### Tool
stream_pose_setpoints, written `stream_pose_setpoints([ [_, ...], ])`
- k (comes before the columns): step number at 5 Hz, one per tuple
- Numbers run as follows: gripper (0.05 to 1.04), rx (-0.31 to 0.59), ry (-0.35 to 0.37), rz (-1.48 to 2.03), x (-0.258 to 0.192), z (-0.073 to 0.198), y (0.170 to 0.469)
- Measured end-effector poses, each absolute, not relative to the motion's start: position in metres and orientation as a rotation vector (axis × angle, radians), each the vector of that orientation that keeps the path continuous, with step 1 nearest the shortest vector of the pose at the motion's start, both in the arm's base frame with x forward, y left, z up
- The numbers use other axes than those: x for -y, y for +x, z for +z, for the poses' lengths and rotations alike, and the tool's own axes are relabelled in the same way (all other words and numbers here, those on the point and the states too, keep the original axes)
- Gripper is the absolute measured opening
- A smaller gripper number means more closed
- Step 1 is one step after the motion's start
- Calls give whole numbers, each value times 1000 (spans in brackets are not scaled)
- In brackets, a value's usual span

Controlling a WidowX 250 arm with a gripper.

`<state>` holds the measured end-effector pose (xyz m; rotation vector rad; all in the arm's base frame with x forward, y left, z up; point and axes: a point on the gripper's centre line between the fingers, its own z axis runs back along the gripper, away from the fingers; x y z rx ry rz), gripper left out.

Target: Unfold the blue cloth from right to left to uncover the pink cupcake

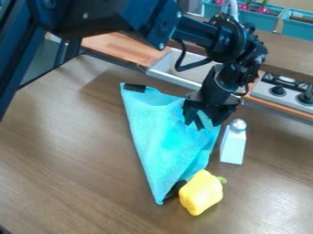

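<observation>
The black gripper (207,119) hangs low over the upper right part of a turquoise cloth (164,132), and folds of the cloth rise around its tip. Spread roughly as a triangle, the cloth lies on the brown table. A black piece (134,87) sits at its upper left corner, and another dark piece (175,189) shows by its lower tip. Just right of that tip is a yellow bell pepper (200,193) with a green stem. A white bottle with a silver top (233,142) stands right of the cloth, below and right of the gripper.
Behind the table (67,160) is a toy kitchen counter with a pale sink (177,68) and a stove with dark knobs (286,91) at the right. Teal planter boxes (263,20) are farther back. The arm crosses the top of the view from the upper left.
</observation>
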<state>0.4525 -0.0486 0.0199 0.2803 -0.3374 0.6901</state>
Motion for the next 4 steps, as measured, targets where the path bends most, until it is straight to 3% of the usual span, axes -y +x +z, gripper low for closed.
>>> stream_pose_setpoints([
  [4,999,329,296,669,48,7,456],
])
